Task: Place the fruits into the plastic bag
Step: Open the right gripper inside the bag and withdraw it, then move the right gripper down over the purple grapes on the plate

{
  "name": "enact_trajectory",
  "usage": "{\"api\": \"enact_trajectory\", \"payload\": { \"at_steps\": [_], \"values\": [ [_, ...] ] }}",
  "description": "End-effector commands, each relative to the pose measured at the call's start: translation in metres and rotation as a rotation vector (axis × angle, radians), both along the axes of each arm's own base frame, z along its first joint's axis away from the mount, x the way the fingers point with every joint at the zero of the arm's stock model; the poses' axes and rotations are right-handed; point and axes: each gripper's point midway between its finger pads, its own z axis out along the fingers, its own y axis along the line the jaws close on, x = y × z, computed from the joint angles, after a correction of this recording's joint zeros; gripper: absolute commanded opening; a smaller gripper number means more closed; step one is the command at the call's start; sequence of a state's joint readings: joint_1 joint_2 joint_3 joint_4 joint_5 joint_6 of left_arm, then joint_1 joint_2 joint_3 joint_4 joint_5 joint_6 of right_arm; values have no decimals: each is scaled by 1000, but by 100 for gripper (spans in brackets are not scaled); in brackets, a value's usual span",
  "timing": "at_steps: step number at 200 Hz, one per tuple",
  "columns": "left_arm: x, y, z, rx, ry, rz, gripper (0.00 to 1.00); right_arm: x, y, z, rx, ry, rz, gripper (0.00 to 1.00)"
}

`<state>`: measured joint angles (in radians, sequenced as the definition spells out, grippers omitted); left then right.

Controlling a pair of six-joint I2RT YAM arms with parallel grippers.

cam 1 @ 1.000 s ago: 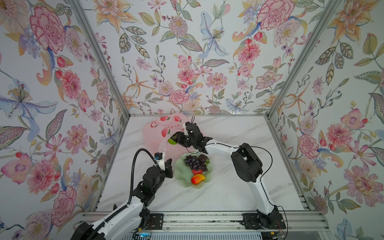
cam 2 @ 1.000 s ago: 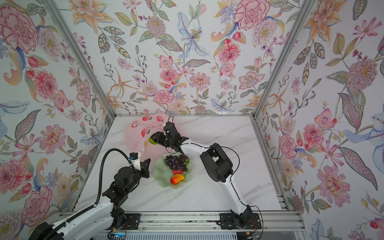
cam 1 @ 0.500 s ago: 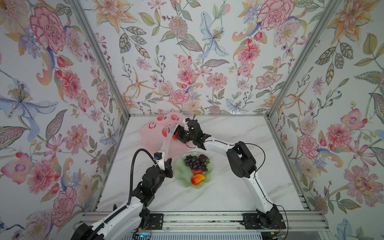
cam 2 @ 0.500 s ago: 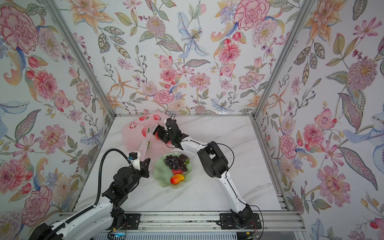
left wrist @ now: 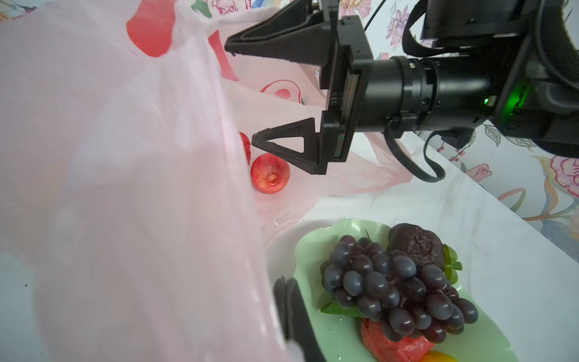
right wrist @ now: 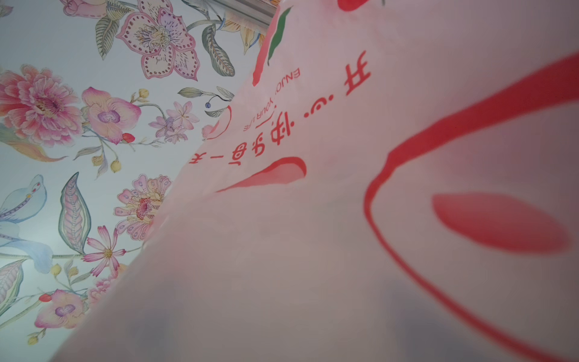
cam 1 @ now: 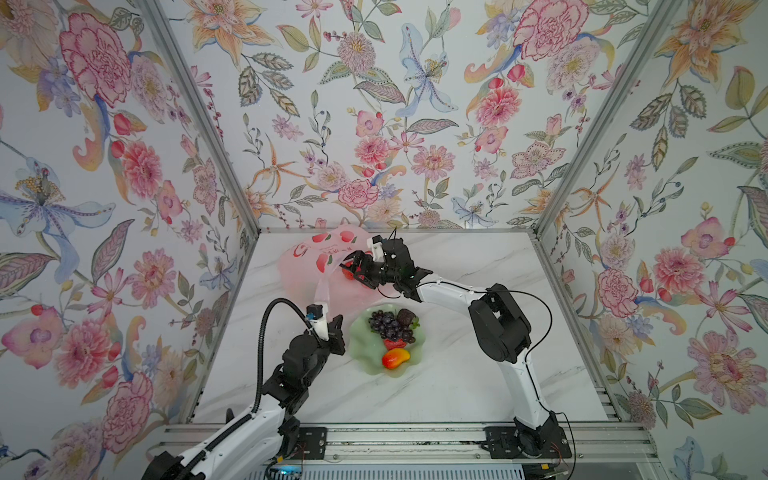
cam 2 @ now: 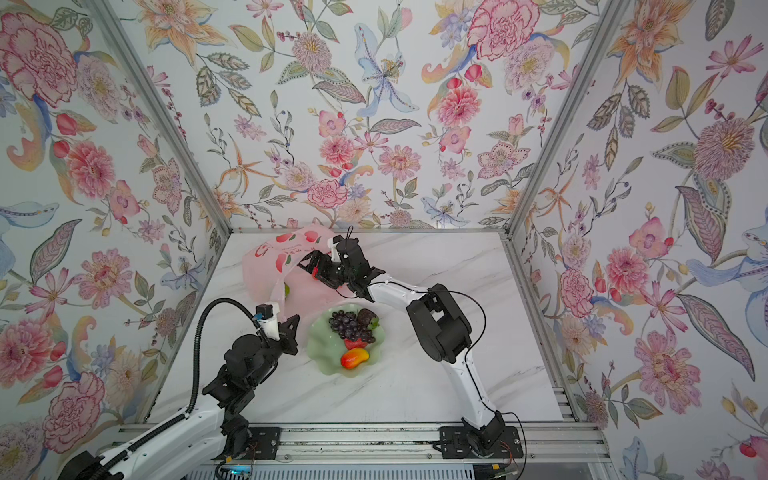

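Pink plastic bag (cam 1: 305, 266): left gripper (cam 1: 334, 324) is clenching its handle; I'm watching right gripper (left wrist: 241, 97) hanging released beside a red apple (left wrist: 270, 173), eleven o'clock of the plate (cam 1: 361, 357).

pale pink plastic bag (cam 1: 301, 270), red peach prints (cam 1: 322, 262); pale green plate (cam 1: 360, 347); purple grapes (cam 1: 388, 326).
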<state>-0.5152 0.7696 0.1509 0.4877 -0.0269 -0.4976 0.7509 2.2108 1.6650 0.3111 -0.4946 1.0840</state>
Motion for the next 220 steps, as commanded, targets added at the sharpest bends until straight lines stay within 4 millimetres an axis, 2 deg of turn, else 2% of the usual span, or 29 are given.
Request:
{"api": "enact_trajectory", "payload": {
  "at_steps": [1, 24, 58, 106, 136, 164, 220],
  "values": [
    [-1, 5, -2, -12, 1, 18, 0, -27, 1, 14, 11, -29, 78, 99],
    [-1, 6, -2, -15, 0, 21, 0, -46, -2, 21, -13, -60, 124, 99],
    [0, 6, -2, -14, 3, 24, 0, -76, -10, 19, -104, -107, 191, 99],
    [0, 7, -1, -16, 1, 25, 0, -109, -35, 23, -262, -232, 241, 99],
    [1, 7, -3, -15, 8, 24, 0, -124, -54, 29, -381, -350, 268, 99],
    [1, 7, -3, -13, 11, 24, 0, -130, -74, 35, -500, -465, 264, 99],
    [1, 6, -3, -17, 12, 24, 0, -144, -111, 78, -564, -713, 200, 99]
  ]
}}
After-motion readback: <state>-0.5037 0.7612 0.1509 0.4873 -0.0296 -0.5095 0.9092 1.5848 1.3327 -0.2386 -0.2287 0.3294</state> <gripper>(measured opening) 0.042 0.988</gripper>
